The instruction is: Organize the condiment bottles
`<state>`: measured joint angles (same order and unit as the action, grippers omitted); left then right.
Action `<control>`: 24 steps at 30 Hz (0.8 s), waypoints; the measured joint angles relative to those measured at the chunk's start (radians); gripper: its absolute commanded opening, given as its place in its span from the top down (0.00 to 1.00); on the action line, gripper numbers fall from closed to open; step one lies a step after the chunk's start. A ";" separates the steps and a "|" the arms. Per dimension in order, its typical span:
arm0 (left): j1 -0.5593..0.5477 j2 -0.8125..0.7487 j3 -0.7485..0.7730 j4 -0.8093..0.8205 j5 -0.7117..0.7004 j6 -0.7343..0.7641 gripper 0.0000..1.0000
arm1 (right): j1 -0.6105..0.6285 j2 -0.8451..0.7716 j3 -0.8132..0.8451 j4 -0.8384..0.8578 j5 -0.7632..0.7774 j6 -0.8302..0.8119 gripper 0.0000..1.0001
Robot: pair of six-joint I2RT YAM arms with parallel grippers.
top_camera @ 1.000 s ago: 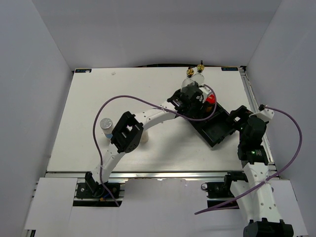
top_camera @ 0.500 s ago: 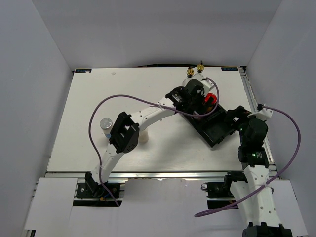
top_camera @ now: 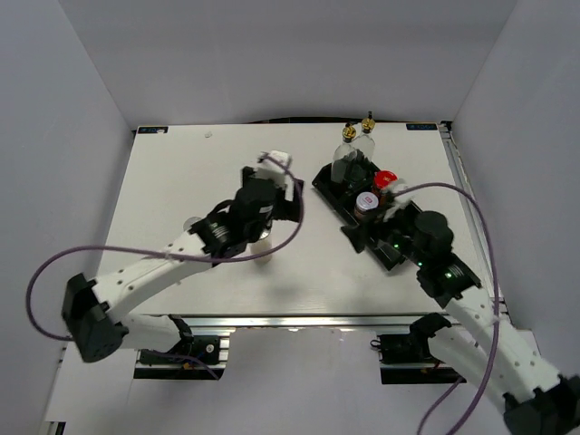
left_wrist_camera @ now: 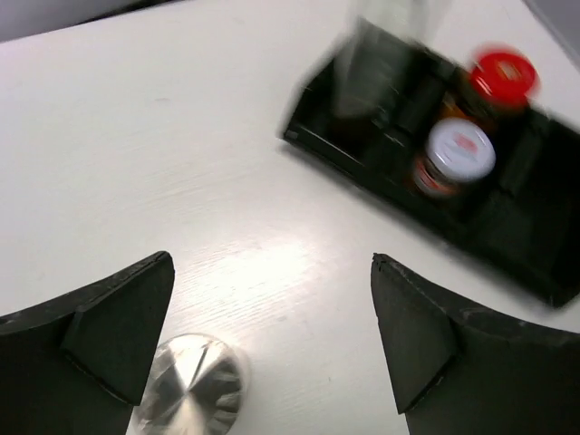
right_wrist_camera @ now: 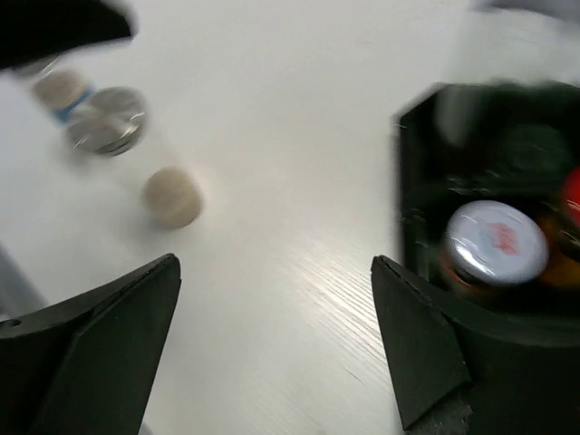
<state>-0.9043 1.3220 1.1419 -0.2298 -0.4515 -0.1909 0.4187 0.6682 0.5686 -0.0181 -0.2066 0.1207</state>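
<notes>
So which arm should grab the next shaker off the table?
Probably right. The left gripper, open, is rising near the loose silver-lidded shaker; the right gripper is at the black tray, moving toward that shaker.

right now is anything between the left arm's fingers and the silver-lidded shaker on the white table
Nothing visible does. The round silver-lidded shaker stands on the bare white table, close beside one of the left arm's fingers, which are open.

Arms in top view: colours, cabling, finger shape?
Left arm and right arm: white links, black joint housings, a loose purple cable each. Fingers are matte black wedges. Small green lights on the right arm.
</notes>
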 measured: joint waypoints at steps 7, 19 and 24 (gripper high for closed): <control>0.058 -0.249 -0.184 -0.050 -0.421 -0.262 0.02 | 0.341 0.438 0.187 0.021 0.029 -0.205 0.11; 0.486 -0.290 -0.264 -0.122 -0.441 -0.463 0.02 | 0.474 0.818 0.381 0.056 -0.049 -0.293 0.11; 0.623 -0.274 -0.274 -0.128 -0.348 -0.484 0.02 | 0.505 0.933 0.477 0.081 -0.053 -0.307 0.11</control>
<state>-0.2810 1.0485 0.8677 -0.3580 -0.7990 -0.6746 0.9241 1.6012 1.0454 0.0631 -0.2596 -0.1860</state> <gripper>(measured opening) 0.983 0.895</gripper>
